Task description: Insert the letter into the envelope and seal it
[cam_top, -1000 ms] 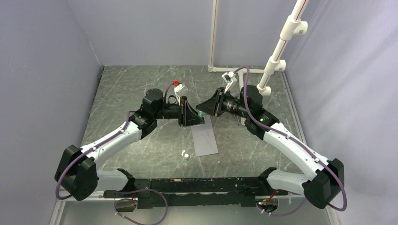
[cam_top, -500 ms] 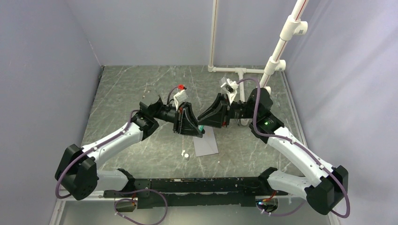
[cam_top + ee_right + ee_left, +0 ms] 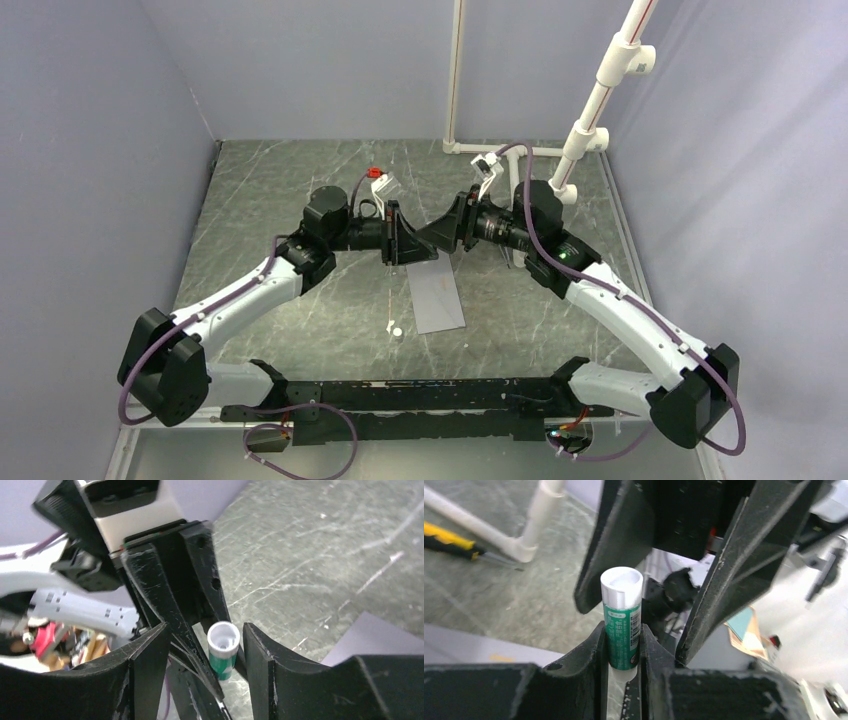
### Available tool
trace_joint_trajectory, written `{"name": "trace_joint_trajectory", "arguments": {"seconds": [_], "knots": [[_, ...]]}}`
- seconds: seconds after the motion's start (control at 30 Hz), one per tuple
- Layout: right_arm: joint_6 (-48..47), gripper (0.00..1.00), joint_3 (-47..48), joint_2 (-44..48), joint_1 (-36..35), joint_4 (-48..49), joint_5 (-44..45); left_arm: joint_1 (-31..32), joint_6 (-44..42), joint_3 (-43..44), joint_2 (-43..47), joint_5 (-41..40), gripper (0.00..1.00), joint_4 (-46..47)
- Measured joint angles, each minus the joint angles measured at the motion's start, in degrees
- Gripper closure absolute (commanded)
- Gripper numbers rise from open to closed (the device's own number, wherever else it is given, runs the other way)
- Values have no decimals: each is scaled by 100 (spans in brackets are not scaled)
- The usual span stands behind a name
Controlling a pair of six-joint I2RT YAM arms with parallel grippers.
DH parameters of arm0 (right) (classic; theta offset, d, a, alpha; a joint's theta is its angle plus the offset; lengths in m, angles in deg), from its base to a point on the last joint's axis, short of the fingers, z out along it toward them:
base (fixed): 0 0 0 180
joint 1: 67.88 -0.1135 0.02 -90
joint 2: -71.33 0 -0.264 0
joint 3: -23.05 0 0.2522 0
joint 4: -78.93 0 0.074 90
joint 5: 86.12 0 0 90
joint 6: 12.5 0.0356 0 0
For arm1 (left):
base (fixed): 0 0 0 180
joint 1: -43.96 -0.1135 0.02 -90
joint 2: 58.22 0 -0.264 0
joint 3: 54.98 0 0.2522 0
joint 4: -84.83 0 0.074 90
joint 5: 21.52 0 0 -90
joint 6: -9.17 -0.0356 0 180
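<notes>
A green glue stick [image 3: 622, 625] sits upright between my left gripper's [image 3: 622, 636] jaws, which are shut on its green body. Its white end [image 3: 223, 636] points at my right gripper [image 3: 202, 635], whose open fingers stand on either side of that end without touching it. From above, the left gripper [image 3: 408, 244] and right gripper [image 3: 440, 236] meet nose to nose over the far end of the grey envelope [image 3: 438, 300], which lies flat on the table. The letter is hidden in every view.
A small white cap [image 3: 396, 330] lies left of the envelope. A white pipe frame [image 3: 598, 95] stands at the back right. A yellow-and-black tool [image 3: 449, 544] lies near a pipe joint. Grey walls enclose the marbled tabletop [image 3: 270, 190].
The right gripper was shut on the stick's white end and has now opened. Both wrists dipped toward the envelope half a second ago and have come back up.
</notes>
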Motion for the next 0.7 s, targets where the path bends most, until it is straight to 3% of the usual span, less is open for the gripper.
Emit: {"name": "trace_joint_trajectory", "arguments": {"seconds": [0.1,0.33,0.43,0.57,0.7], "knots": [[501,63,-111,-57,-2,-15,487,-20,-175,0,2,-581,98,-378],[953,84,-127,-149,9,-164,1086,4,-264,4,4,-922,98,-592],[1012,100,-127,-168,9,-162,1091,4,-240,2,7,-940,98,-605],[911,100,-129,-170,11,-144,999,2,-238,2,9,-839,97,-634],[212,100,-468,70,96,365,164,-24,-402,74,17,-236,97,-804]]}}
